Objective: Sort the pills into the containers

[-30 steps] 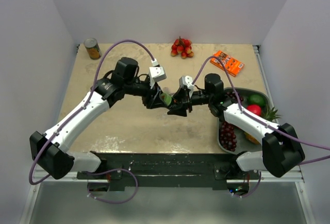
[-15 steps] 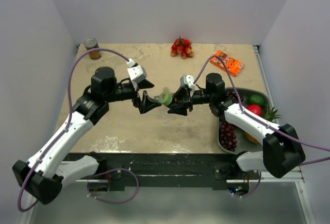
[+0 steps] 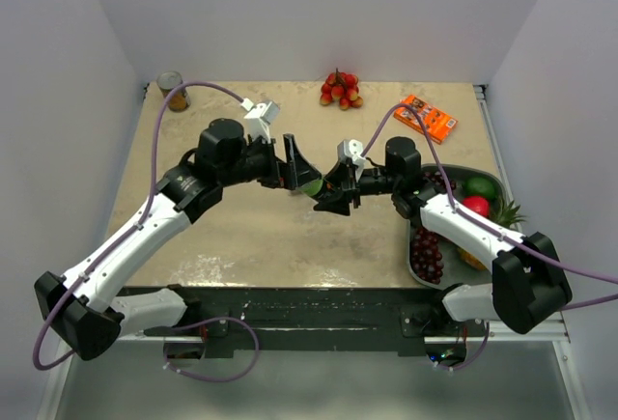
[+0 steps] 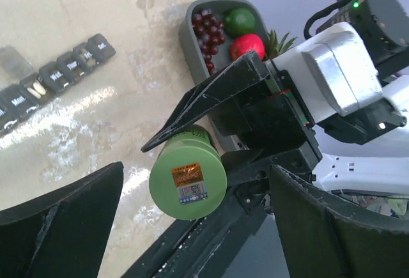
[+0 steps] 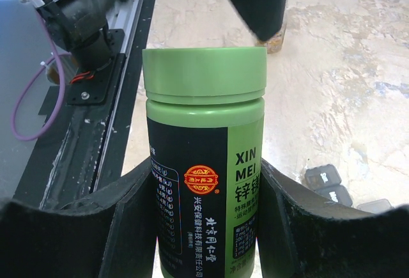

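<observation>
The bottle [image 5: 204, 182] carried a dark label [image 5: 192, 192] with "XIN MEI" in black capitals on the pale green part beside it. The large Chinese characters beneath were partly hidden. Under a round orange-red emblem stood "北京同仁堂", then a smaller Chinese line too fine to read surely. An orange sticker [image 4: 189, 179] on the bottle's end bore print too small to read. The pill box [image 4: 57, 73] lids showed day abbreviations, "Mon." and "Wed." among them.
</observation>
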{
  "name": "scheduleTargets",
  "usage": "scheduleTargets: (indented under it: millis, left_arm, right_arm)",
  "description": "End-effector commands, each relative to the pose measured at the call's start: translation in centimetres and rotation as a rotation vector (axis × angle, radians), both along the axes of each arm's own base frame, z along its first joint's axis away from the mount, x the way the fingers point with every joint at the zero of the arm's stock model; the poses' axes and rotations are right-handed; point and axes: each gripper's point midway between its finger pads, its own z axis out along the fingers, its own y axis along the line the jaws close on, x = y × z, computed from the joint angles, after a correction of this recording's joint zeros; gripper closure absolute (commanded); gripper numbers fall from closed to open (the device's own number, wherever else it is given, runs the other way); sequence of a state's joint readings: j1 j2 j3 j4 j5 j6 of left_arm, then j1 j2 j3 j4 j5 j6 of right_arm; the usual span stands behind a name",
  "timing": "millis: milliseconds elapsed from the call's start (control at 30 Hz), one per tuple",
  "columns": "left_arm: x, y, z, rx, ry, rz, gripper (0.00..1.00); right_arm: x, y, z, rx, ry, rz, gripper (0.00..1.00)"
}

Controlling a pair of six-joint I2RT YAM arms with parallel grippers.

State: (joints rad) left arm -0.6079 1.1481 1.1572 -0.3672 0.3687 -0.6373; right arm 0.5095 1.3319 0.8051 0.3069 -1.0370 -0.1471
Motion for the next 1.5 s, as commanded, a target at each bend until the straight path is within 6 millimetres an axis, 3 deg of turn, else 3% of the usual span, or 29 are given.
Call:
scheduleTargets:
  millis: [0,100,300,400,433,533,633,700,733,767,800,900,933,1000,1100,1267,1367,1467]
  left_arm:
    - [0.6,-0.1,0.6,0.014,0.054,0.111,0.01]
    - [0.3,-1.0,0.5,0.007,0.048,0.086,0.06]
    - [-0.1,-2.0,-0.8,0.05,0.044,0.038,0.31]
    - [-0.5,-2.1,-1.1,0.073,0.034,0.002,0.48]
    - [-0.6,-2.2,-1.1,0.081,0.023,-0.012,0.65]
    - [-1.1,-2.1,-1.4,0.132,-0.069,-0.101,0.87]
    - [-3.7,-3.2,-1.3,0.167,-0.324,-0.434,0.88]
    - [-6.8,-3.8,-2.6,0.152,-0.486,-0.751,0.82]
    - [-7.8,-3.8,-2.9,0.138,-0.536,-0.856,0.71]
    - [-8.3,-3.6,-4.8,0.163,-0.532,-0.939,0.63]
    - [-8.0,-3.6,-5.6,0.18,-0.535,-0.96,0.56]
    - [-4.4,-4.0,-7.0,0.243,-0.483,-0.86,0.43]
    - [-2.0,-4.7,-5.7,0.227,-0.513,-0.76,0.41]
    - [-0.7,-4.2,-4.1,0.149,-0.415,-0.664,0.36]
    - [0.1,-3.6,-0.9,0.052,-0.452,-0.531,0.01]
    - [0.0,-0.9,2.7,-0.036,-0.485,-0.322,0.01]
    - [0.8,1.0,3.7,-0.069,-0.38,-0.121,0.01]
    - [-0.3,1.0,4.5,-0.138,-0.299,-0.111,0.01]
  right_arm:
    - [0.6,0.0,3.0,0.049,-0.107,-0.019,1.0]
    - [0.6,0.0,3.1,0.049,-0.107,-0.019,1.0]
    - [0.6,0.0,3.0,0.048,-0.106,-0.02,1.0]
    - [0.6,0.0,3.1,0.049,-0.108,-0.019,1.0]
    - [0.5,0.0,3.0,0.049,-0.105,-0.017,1.0]
    - [0.6,0.0,2.9,0.047,-0.103,-0.017,1.0]
    - [0.4,0.0,3.1,0.051,-0.107,-0.008,1.0]
    - [0.2,0.0,3.1,0.053,-0.111,-0.002,1.0]
    - [0.1,0.0,3.1,0.054,-0.111,0.004,1.0]
    - [0.1,0.0,3.1,0.053,-0.111,0.006,1.0]
    - [0.1,-0.1,3.1,0.053,-0.115,0.005,1.0]
    - [0.0,-0.1,3.0,0.05,-0.122,0.009,1.0]
    - [0.1,-0.1,3.1,0.05,-0.127,0.005,1.0]
    - [0.1,-0.1,3.1,0.046,-0.134,0.005,1.0]
    - [0.1,-0.2,3.0,0.043,-0.134,0.007,1.0]
    - [0.2,-0.2,3.0,0.041,-0.135,0.004,1.0]
    - [0.2,-0.2,3.0,0.041,-0.135,0.001,1.0]
    - [0.3,-0.2,3.0,0.04,-0.139,-0.005,1.0]
